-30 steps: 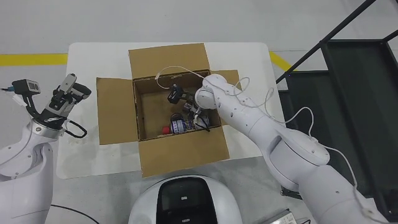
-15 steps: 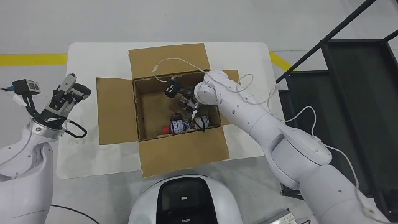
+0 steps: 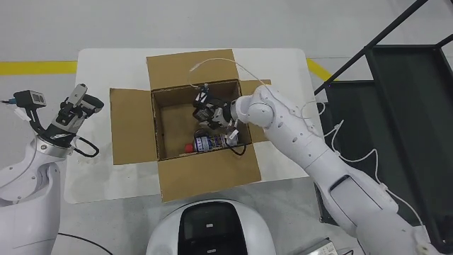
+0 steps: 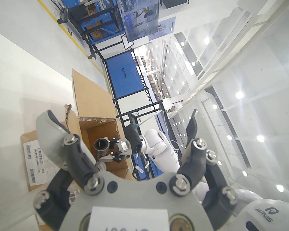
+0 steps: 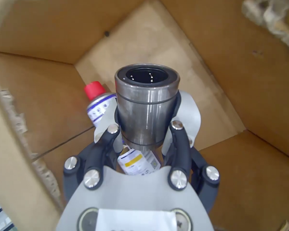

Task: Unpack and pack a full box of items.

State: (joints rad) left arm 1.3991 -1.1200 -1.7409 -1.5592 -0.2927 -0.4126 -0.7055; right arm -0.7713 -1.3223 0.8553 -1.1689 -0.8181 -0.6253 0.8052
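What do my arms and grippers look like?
Both arms have glossy white shells; a thin white cable loops along the right arm, a black cable by the left arm. The left gripper and right gripper share grey plates, black links, silver screws, pale jaws.

- The top view looks straight down from above the arms, well back, taking in the counter (image 3: 99, 180) and the cardboard box (image 3: 132, 134).
- The left wrist view sits close behind its spread jaws, tilted up toward the hall. Beyond the jaws it catches the box.
- The right wrist view sits close behind its jaws, facing down into the box, with the metal cylinder (image 5: 147, 106) clamped between them.
- All three share the box's inside.
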